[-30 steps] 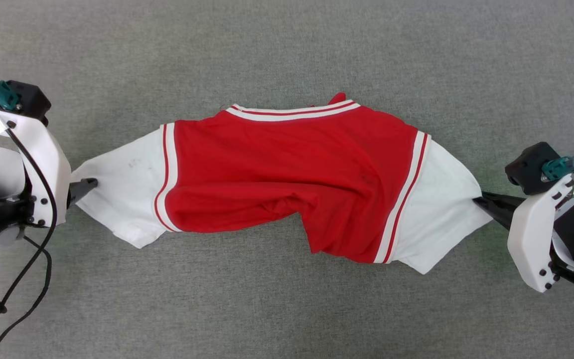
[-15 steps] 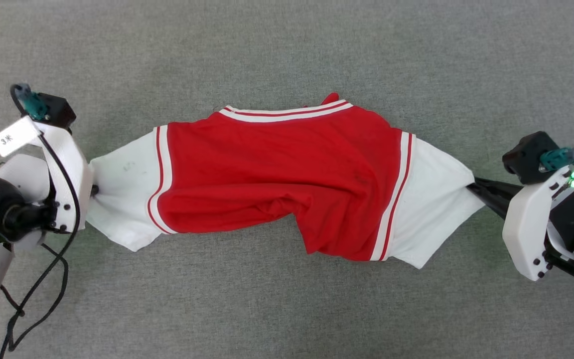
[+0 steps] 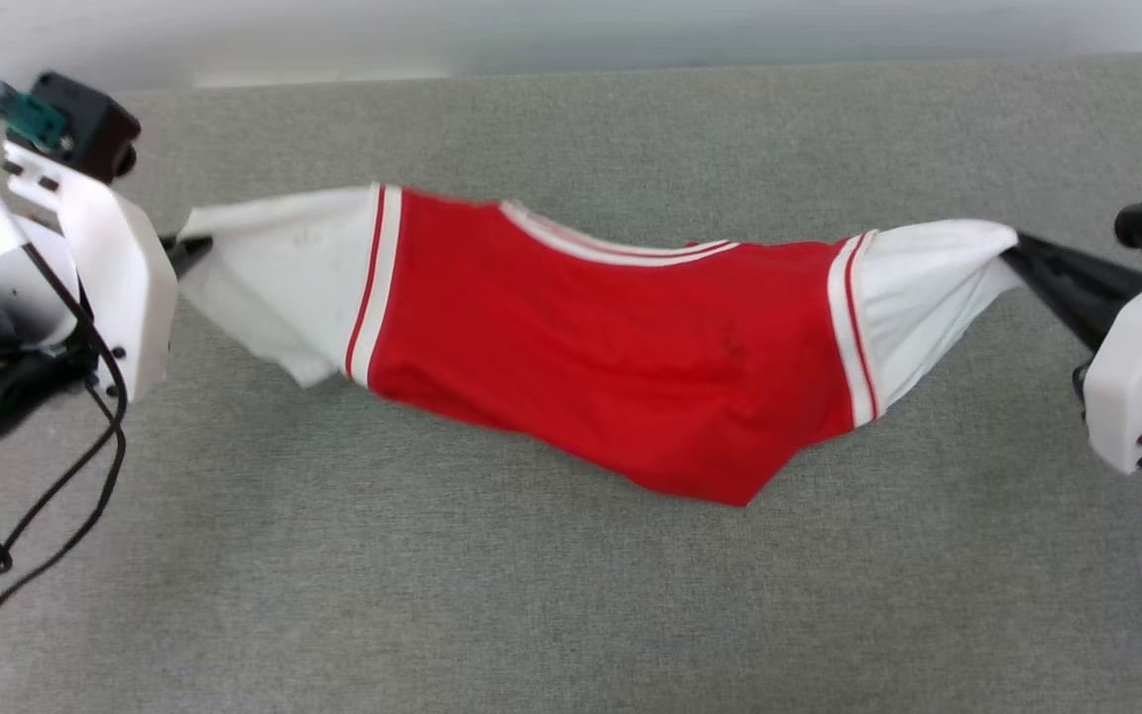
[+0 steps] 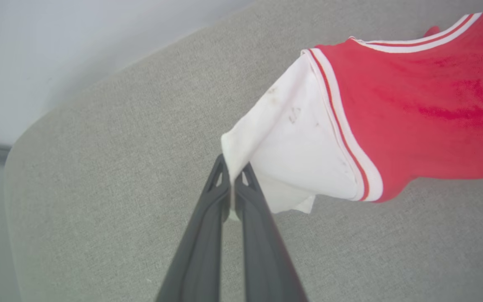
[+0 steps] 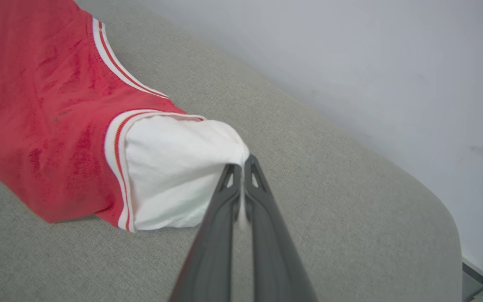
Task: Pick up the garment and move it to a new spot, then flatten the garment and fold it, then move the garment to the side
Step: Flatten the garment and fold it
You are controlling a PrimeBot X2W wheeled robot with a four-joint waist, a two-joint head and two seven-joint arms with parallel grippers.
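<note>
Where sagging lowest, in a red point over the middle of the grey desk (image 3: 571, 595), hard to tell whether touching the top or just clear of it. Strung from side to side as a slack band, the garment (image 3: 630, 367). Further back, clamped on the white left sleeve with the left claw (image 4: 234, 167), toward the far left corner. Pinched likewise on the right sleeve with the right claw (image 5: 241, 161), toward the far right corner. Beyond the far edge, a pale wall (image 3: 571, 30).

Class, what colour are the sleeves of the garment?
The sleeves are white, with red-and-white striped trim; best in the left wrist view.
</note>
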